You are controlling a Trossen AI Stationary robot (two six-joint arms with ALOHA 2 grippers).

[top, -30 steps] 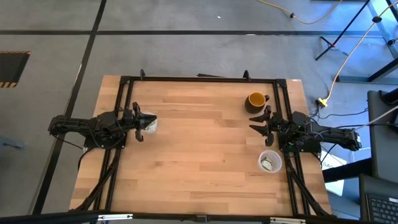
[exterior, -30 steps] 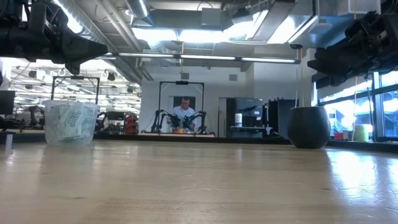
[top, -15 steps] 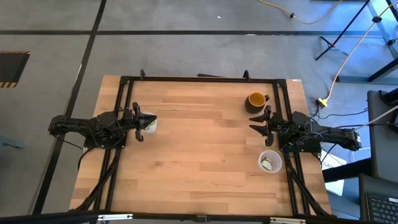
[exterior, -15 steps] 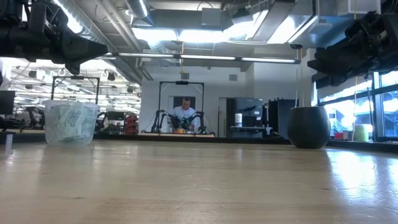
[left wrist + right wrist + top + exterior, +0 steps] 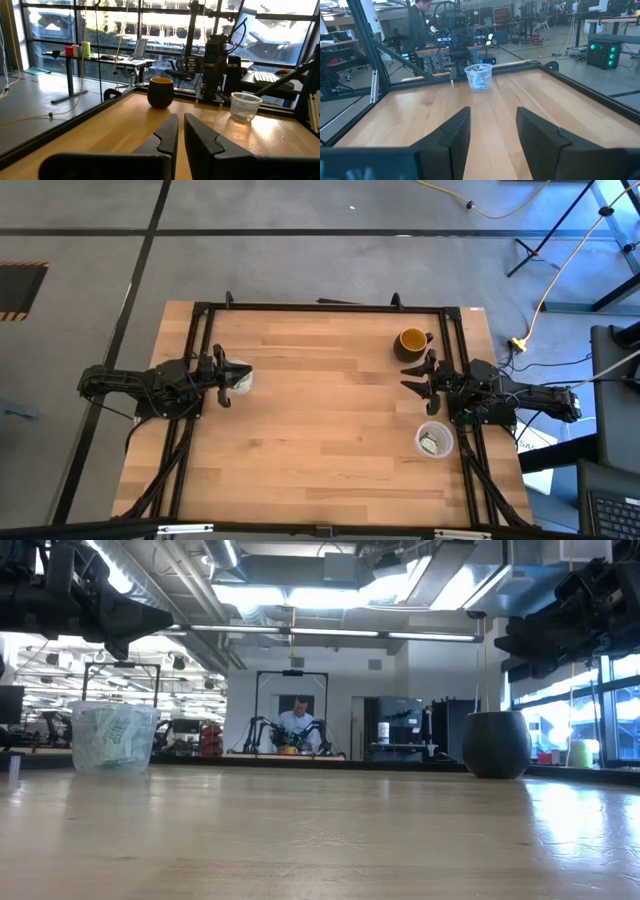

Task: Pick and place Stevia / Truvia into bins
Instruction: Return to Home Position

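One clear cup (image 5: pixel 434 440) stands near the table's right edge with pale green and white packets inside; it also shows in the left wrist view (image 5: pixel 244 106). The other cup (image 5: pixel 113 737), full of packets, stands near the left edge, partly under my left gripper (image 5: pixel 235 377). The right wrist view shows that cup (image 5: pixel 479 76) too. My left gripper (image 5: pixel 180 135) hovers above the table with its fingers shut, holding nothing. My right gripper (image 5: pixel 418 375) hovers between the mug and the right cup, open and empty (image 5: pixel 492 130). No loose packets show on the table.
A yellow-orange mug (image 5: pixel 411 340) stands near the far right corner, just beyond my right gripper, and shows dark in the low view (image 5: pixel 496 744). A black frame (image 5: pixel 320 307) runs along the table's edges. A person stands at another station beyond the table (image 5: pixel 296 720).
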